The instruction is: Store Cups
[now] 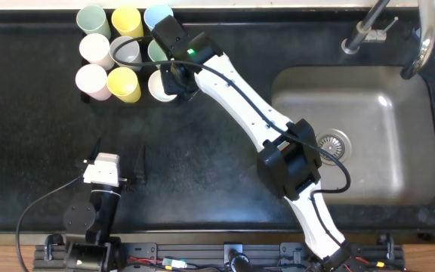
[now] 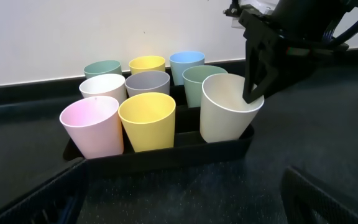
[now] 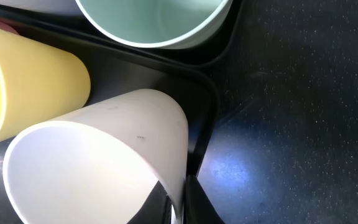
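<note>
Cream plastic is pinched in the right claw, one finger inside the wall and one outside, so it is grasping the cream cup by its rim. From above, that cup stands in the 5 o'clock corner of the black tray, with a yellow cup at its 9 o'clock and a green cup at 12. The left claw rests spread at 7 o'clock, well apart. Lifting away before letting go, or dragging sideways, could tip the cup over the low tray rim or knock its neighbours.
</note>
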